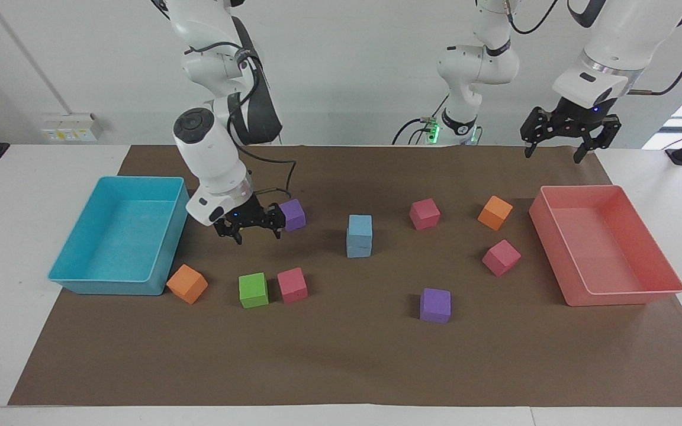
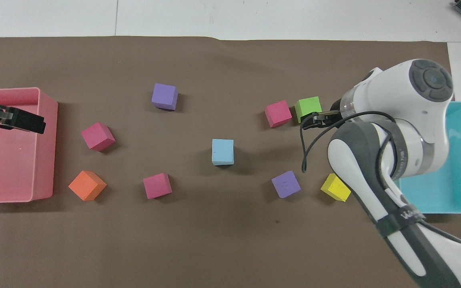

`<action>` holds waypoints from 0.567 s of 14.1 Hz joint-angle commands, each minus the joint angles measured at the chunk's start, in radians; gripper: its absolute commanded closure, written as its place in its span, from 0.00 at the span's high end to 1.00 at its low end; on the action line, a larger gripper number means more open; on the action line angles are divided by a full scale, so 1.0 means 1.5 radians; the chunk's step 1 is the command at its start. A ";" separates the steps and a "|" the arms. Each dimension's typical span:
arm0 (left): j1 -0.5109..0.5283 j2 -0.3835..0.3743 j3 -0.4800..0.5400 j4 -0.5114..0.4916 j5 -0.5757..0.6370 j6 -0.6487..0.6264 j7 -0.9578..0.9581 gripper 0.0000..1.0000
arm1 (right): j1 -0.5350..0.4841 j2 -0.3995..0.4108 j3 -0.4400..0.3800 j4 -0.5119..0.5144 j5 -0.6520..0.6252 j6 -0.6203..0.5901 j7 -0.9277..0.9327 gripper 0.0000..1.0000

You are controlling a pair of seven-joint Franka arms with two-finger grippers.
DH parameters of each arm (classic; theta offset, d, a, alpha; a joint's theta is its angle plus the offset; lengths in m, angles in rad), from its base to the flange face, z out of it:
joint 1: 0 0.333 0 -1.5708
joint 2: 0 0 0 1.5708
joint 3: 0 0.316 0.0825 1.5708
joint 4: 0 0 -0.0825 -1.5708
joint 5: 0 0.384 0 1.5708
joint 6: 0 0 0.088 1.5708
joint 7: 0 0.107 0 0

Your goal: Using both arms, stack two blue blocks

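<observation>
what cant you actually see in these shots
- Lower blue block: overhead view shows only the top blue block, which covers it.
- Yellow cube: absent from the facing view, likely hidden by the right arm.
- Orange cube beside the turquoise tray: right arm hides it overhead.
- Left gripper: cut off by the overhead view's edge.

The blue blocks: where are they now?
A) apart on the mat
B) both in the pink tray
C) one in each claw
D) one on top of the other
D: in the facing view one blue block sits on the other blue block, touched by no claw.
</observation>
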 commanded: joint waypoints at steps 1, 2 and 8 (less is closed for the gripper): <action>0.032 0.023 -0.005 0.047 -0.025 -0.042 0.018 1.00 | -0.039 -0.032 0.005 0.009 -0.023 -0.055 0.012 1.00; 0.038 0.010 -0.003 0.037 -0.031 -0.045 0.019 1.00 | -0.053 -0.044 0.005 0.009 -0.028 -0.072 0.012 1.00; 0.044 -0.090 -0.007 -0.120 -0.032 -0.007 0.019 1.00 | -0.116 -0.079 0.005 0.004 -0.050 -0.170 0.014 1.00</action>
